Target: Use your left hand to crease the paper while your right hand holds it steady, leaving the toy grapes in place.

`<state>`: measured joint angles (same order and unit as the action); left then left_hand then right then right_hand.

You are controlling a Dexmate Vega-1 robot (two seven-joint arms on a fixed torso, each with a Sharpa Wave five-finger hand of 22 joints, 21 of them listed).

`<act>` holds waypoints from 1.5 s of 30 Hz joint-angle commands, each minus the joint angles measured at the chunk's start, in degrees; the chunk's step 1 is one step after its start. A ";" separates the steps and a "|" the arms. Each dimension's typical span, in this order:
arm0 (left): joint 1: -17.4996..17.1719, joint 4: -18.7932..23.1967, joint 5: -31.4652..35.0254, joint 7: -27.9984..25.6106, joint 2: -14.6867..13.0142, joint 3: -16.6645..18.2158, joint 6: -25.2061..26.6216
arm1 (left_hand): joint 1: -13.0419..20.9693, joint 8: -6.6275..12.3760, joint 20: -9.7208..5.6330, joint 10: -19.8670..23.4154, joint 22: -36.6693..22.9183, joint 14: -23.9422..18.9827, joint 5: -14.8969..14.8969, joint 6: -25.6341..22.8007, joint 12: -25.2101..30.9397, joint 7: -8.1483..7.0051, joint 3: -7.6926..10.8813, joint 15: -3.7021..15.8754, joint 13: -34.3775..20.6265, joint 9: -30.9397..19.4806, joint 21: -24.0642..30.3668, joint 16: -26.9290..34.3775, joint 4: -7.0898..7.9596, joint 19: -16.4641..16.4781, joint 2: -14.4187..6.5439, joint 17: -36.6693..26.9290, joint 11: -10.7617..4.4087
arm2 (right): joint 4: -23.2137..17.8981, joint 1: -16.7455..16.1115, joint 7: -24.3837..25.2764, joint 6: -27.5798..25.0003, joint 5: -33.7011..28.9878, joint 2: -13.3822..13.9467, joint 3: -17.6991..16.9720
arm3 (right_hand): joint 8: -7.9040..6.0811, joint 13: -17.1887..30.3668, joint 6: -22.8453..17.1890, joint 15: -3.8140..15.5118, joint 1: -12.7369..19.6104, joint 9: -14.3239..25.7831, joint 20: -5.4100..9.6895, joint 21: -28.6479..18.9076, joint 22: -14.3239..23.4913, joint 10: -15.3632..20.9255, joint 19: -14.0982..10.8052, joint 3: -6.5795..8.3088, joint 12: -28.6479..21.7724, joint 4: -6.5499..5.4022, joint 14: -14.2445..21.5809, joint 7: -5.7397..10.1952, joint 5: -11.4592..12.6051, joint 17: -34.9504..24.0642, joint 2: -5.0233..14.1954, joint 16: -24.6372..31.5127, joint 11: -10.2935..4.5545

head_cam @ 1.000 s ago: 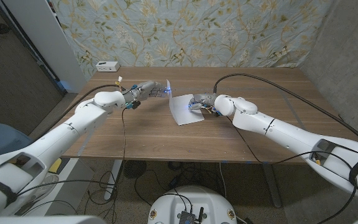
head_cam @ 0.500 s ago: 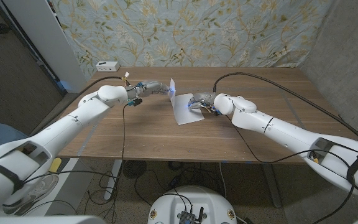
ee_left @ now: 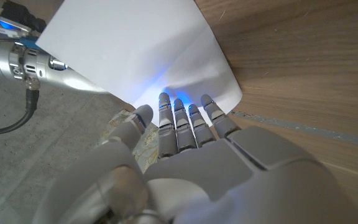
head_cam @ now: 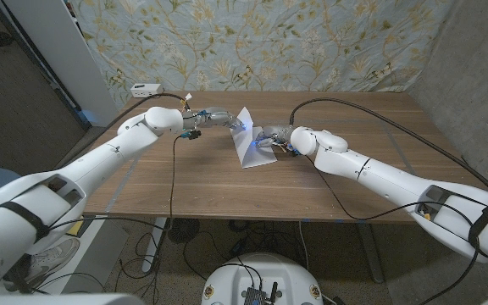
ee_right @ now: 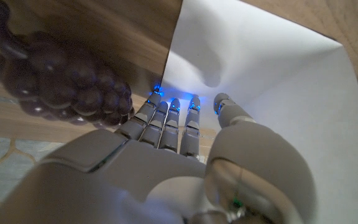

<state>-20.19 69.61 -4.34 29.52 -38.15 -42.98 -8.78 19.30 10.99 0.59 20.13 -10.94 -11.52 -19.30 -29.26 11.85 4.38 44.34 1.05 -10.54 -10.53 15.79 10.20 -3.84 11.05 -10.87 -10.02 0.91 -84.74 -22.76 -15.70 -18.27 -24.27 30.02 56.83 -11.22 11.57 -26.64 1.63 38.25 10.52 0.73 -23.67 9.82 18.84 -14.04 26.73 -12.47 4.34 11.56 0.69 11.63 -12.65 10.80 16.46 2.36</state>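
Note:
A white sheet of paper (head_cam: 253, 152) lies mid-table. Its left part is folded up as a flap (head_cam: 244, 119). My left hand (head_cam: 215, 118) reaches in from the left, its straight fingers (ee_left: 185, 121) touching the flap's edge (ee_left: 135, 50) from behind. My right hand (head_cam: 273, 138) is on the sheet's right side, fingertips (ee_right: 173, 115) pressing the paper (ee_right: 278, 81) down. Dark purple toy grapes (ee_right: 61, 74) sit on the wood right beside the right hand, just off the paper's edge.
A small white box (head_cam: 146, 88) stands at the table's back left corner. Black cables run over the table (head_cam: 185, 182) by each arm. Bare wood spreads in front of the paper and to the right. A floral cloth hangs behind.
My left hand has moved right, toward the right hand, carrying the raised flap further over the sheet. The right hand has stayed pressed on the paper.

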 commanded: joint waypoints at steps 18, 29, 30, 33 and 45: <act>5.02 -3.27 7.18 3.00 2.59 -4.76 3.44 | -1.22 -1.05 0.97 -2.10 -0.22 1.53 -0.30 3.49 -0.82 -0.33 -0.82 -0.54 -0.18 -0.18 -0.42 -0.07 1.62 -0.30 0.42 -0.03 0.47 | -11.16 -5.38 7.96 -1.31 0.60 5.27 -6.90 | 0.42 0.20 0.23 0.08 0.53 0.33 -0.44 -0.44 0.27 0.58 -2.90 0.01 0.27 -0.27 2.04 0.28 0.06 -0.34 0.12 0.84 0.12; 5.90 -3.78 8.47 3.57 3.05 -5.84 3.81 | -1.27 -1.02 1.60 -2.62 -0.23 1.90 -0.32 4.25 -0.88 -0.47 -0.98 -0.75 -0.19 -0.19 -0.57 -0.09 1.86 -0.63 0.39 0.05 0.50 | -15.36 -8.70 11.94 -3.53 0.00 7.22 -9.81 | 0.40 0.20 0.27 0.21 0.60 0.33 -0.75 -0.10 0.26 0.80 -2.56 -0.12 0.23 -0.21 2.14 0.32 0.04 -0.34 -0.03 0.87 -0.27; 6.06 -3.85 8.71 3.71 3.09 -6.02 3.77 | -1.29 -1.00 1.65 -2.63 -0.23 1.90 -0.32 4.25 -0.87 -0.47 -0.99 -0.75 -0.19 -0.19 -0.58 -0.07 1.92 -0.65 0.35 0.04 0.51 | -15.75 -9.03 12.32 -3.75 -0.08 7.40 -10.07 | 0.40 0.20 0.27 0.17 0.62 0.33 -0.80 -0.09 0.26 0.85 -2.58 -0.12 0.21 -0.20 2.14 0.30 0.05 -0.34 -0.03 0.87 -0.14; 6.56 -3.73 9.91 3.91 3.13 -6.72 3.76 | -1.30 -0.88 1.91 -2.56 -0.24 1.87 -0.34 4.13 -0.81 -0.42 -1.01 -0.75 -0.20 -0.19 -0.64 -0.04 1.97 -0.77 0.36 0.06 0.42 | -16.91 -9.98 13.28 -4.48 -0.21 7.90 -10.83 | 0.39 0.20 0.26 0.17 0.66 0.33 -0.83 -0.02 0.26 0.77 -2.53 -0.14 0.25 -0.17 2.20 0.32 0.05 -0.33 -0.05 0.89 -0.39; 7.50 -1.77 14.98 4.26 2.70 -9.06 2.83 | -0.94 -0.08 2.11 -1.17 -0.26 0.96 -0.52 2.38 -0.17 -0.45 -0.77 -0.06 -0.20 -0.19 -0.75 0.23 1.94 -0.96 0.21 0.29 0.20 | -20.03 -12.44 15.27 -5.00 -0.21 9.42 -12.64 | 0.20 0.20 -0.16 0.39 0.91 0.33 -0.72 0.19 0.26 1.21 -2.59 -0.12 0.14 -0.04 2.47 0.41 0.09 -0.31 0.06 0.99 -0.37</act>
<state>-13.63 66.47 6.62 33.42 -35.25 -50.03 -5.20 18.37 10.62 2.15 18.24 -11.07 -9.91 -19.50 -26.04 11.27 3.97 43.16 0.64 -10.53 -10.52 15.03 10.20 -2.07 9.93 -10.43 -9.59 1.01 -101.96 -33.17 -2.03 -22.68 -24.40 38.08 45.76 -10.78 11.57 -26.50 1.97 38.58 10.52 0.31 -23.67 10.00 19.77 -16.50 26.56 -12.47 4.17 13.54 0.83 11.63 -12.77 10.50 17.18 2.05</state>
